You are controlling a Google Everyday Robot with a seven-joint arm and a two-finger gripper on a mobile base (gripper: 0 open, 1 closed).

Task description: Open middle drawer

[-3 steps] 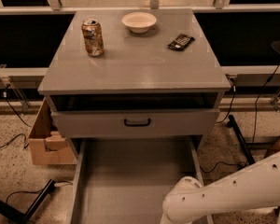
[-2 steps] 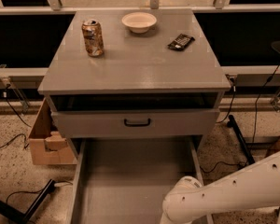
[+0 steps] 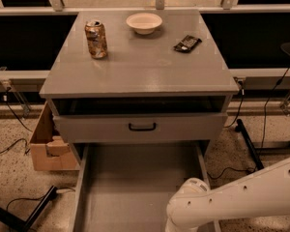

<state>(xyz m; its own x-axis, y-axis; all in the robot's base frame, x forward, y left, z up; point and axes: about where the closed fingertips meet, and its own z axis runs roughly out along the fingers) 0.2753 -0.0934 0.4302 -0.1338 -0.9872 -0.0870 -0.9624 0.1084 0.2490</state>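
Room is free before the top drawer (image 3: 183, 128) front. Below, the open middle drawer (image 3: 135, 192) juts near, the arm (image 3: 241, 202) crossing its right corner, its gripper out of view.

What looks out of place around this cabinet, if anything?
The can looks dented. The handled drawer sits closed, a dark gap above it; the drawer below is pulled far out. The gripper is out of view; only the arm shows, lower right.

Cabinet top (image 3: 150, 69): can (image 3: 96, 39), bowl (image 3: 144, 22), dark packet (image 3: 187, 43)
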